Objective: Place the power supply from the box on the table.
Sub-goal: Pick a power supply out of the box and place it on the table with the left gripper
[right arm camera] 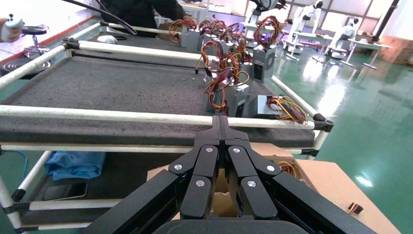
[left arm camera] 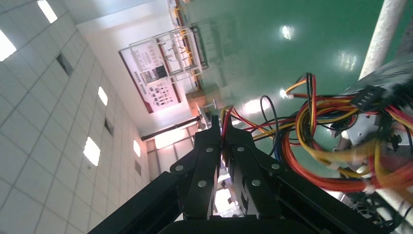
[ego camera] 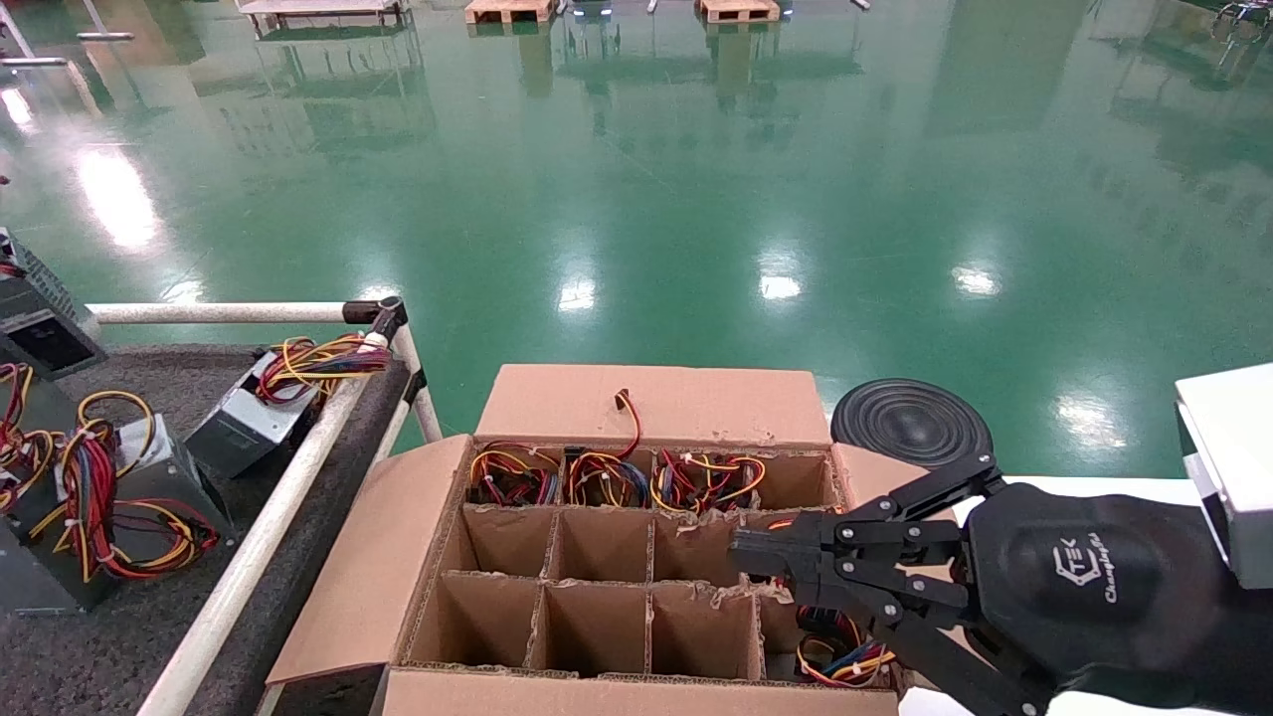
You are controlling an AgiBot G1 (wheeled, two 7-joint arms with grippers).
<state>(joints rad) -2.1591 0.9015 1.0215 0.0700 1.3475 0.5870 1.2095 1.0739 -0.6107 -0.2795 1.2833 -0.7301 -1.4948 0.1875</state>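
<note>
The right gripper (ego camera: 741,554) hangs low over the right side of the box (ego camera: 636,557), its two fingers pressed together with nothing between them, the tips above the divider wall beside the third column of cells. Just below its linkage, in the nearest right-hand cell, lies a coil of red, yellow and blue wires (ego camera: 840,651). The near and middle rows of cells to the left of it stand open down to bare cardboard. The far row holds three more wire bundles (ego camera: 607,477), with one red lead poking up against the back flap (ego camera: 656,403). Whether a grey casing sits under any of these bundles cannot be told.

Left of the box, across a narrow gap, runs the white rail (ego camera: 269,527) of the table (ego camera: 90,656). A power supply (ego camera: 254,418) lies against that rail near the corner joint, others sit farther left. Beyond the box spreads open green floor (ego camera: 696,199), with a black round disc (ego camera: 910,423) close behind the carton's right corner.

The right wrist view alone shows the table's (right arm camera: 112,83) long bare felt stretch and a row of units (right arm camera: 229,87) along its right side. The left wrist view shows the left gripper (left arm camera: 225,127) shut on a thin red wire from a loom of cables (left arm camera: 336,146); the head view does not show this arm.
</note>
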